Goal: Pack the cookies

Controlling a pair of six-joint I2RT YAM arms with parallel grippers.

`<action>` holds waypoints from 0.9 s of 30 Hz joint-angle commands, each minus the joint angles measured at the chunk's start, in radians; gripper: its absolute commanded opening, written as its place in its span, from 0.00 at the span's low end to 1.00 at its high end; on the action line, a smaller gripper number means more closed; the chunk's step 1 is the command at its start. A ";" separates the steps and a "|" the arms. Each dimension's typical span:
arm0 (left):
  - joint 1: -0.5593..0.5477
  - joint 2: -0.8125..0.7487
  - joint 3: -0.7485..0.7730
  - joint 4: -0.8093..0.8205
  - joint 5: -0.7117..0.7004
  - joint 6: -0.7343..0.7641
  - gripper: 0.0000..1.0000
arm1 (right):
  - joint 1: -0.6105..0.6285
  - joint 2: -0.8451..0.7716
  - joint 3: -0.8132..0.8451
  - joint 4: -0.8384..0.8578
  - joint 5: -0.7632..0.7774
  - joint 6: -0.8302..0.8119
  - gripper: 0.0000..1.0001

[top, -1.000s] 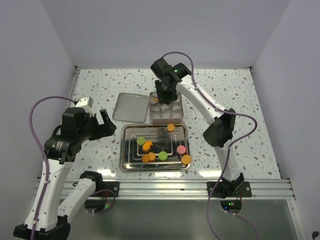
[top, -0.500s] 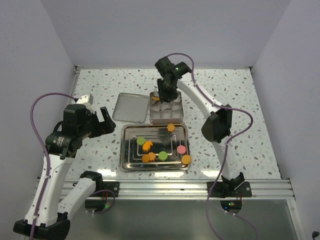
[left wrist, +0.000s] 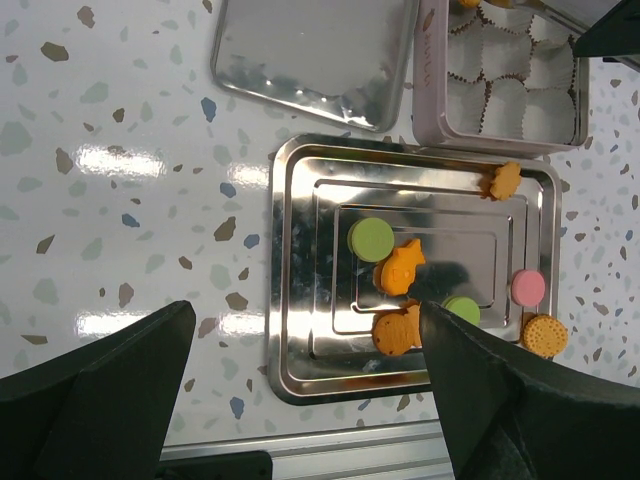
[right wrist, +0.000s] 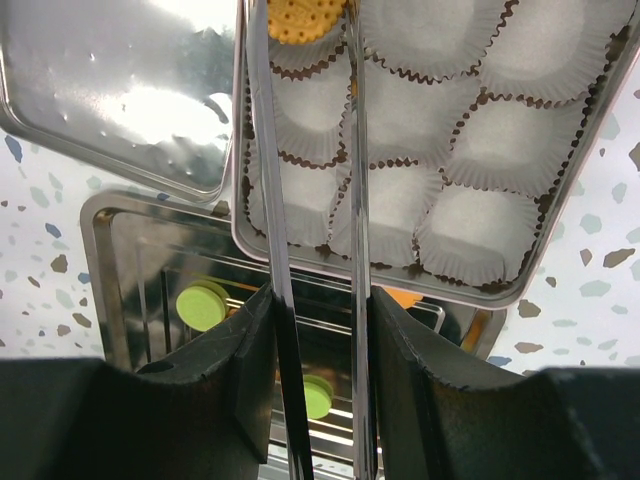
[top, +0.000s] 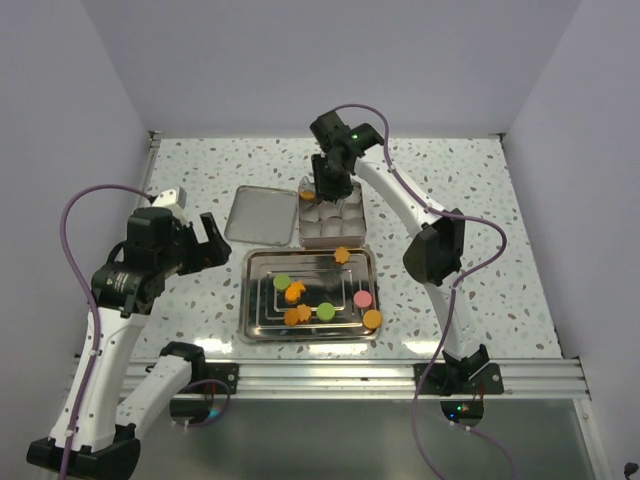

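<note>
Several cookies lie in the steel tray [top: 252, 300]: green [top: 282, 282], pink [top: 362, 298] and orange discs [top: 372, 319], plus orange flower shapes [top: 342, 254]. They also show in the left wrist view, with a green one [left wrist: 370, 239] and a flower [left wrist: 400, 270]. My right gripper [top: 330, 183] [right wrist: 318, 310] is shut on metal tongs [right wrist: 272, 200] over the pink box [top: 362, 225] of white paper cups. The tong tips stand on either side of an orange cookie [right wrist: 300, 18] in the far left cup [top: 307, 196]. My left gripper [top: 205, 245] is open and empty, above the table left of the tray.
The box's flat metal lid [top: 262, 213] [left wrist: 310, 50] lies on the speckled table, left of the box and behind the tray. The other paper cups [right wrist: 470, 230] in the box hold nothing. An aluminium rail runs along the near table edge [top: 330, 378].
My right gripper has shifted slightly over the box's far left corner, and the orange cookie now shows in that cup. My left arm has barely moved.
</note>
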 commanded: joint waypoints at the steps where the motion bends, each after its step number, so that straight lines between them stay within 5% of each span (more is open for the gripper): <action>1: -0.006 -0.009 0.023 0.034 -0.008 -0.002 1.00 | -0.001 -0.013 0.052 0.030 -0.028 0.001 0.32; 10: -0.005 -0.020 0.018 0.023 -0.009 -0.005 1.00 | -0.008 -0.033 0.029 0.039 -0.021 0.001 0.61; 21: -0.006 -0.024 0.007 0.026 -0.005 0.002 1.00 | -0.019 -0.114 0.076 0.016 -0.028 0.027 0.63; 27: -0.006 -0.029 -0.006 0.028 -0.006 0.016 1.00 | -0.004 -0.246 -0.029 0.020 -0.051 0.047 0.61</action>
